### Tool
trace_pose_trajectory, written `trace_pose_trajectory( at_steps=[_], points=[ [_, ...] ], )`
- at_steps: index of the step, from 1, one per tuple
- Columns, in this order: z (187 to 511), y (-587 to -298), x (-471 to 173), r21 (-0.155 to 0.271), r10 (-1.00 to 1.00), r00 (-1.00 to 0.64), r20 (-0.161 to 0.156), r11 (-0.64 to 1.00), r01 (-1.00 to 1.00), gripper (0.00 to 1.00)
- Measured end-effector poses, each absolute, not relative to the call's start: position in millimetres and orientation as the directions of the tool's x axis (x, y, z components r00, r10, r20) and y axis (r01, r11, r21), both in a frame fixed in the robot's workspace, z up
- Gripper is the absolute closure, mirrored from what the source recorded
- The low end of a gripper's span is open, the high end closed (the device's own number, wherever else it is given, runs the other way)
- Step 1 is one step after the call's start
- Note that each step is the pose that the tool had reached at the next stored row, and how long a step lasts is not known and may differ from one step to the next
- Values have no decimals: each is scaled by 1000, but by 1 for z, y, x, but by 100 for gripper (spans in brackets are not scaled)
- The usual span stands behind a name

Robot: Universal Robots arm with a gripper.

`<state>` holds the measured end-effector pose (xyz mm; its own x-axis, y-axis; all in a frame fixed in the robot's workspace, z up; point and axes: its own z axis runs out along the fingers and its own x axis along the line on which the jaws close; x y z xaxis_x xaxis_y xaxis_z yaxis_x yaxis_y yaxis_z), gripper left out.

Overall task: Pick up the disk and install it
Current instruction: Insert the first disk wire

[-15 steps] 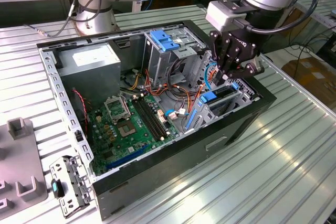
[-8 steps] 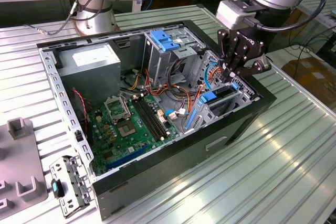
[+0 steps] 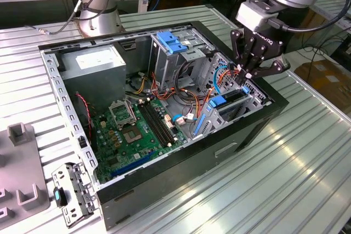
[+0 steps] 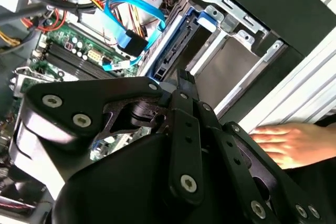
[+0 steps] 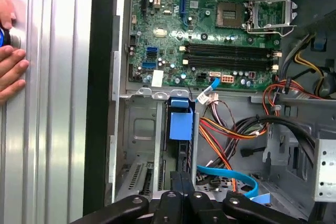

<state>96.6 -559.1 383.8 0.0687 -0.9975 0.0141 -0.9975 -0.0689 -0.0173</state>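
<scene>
The ribbed aluminium table (image 3: 285,179) carries everything, its grooves catching the light. On it lies the open black computer case (image 3: 192,163), a long steel box with the side panel off. In the case's far corner sits the grey boxy power supply (image 3: 93,67). On the case floor is the green motherboard (image 3: 131,130), with its square socket and long black memory slots.

At the case's end on the exterior view's right stands the bare-metal drive cage (image 3: 249,100), punched and folded sheet. The black gripper (image 3: 245,74) hangs right over that cage, linkage arms flared, fingertips drawn close together. They seem to be close to the disk (image 4: 170,51), though any contact is hard to make out.

The disk stands on edge in a cage slot, a thin slab in a blue plastic frame. Its square blue tab shows in the first wrist view (image 5: 180,124).

A person's hand (image 4: 289,142) rests flat on the table just outside the case wall. A flat light-blue ribbon cable (image 4: 142,9) loops inside the case near the cage.
</scene>
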Motion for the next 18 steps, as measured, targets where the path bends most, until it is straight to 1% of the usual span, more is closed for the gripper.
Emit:
trace_pose_trajectory(
  at_steps=[11, 18],
  points=[
    [386, -557, 135, -14, -992, 127, 14, -127, -992, 89],
    [386, -556, 137, -14, -962, 274, 14, -274, -962, 89]
  ],
)
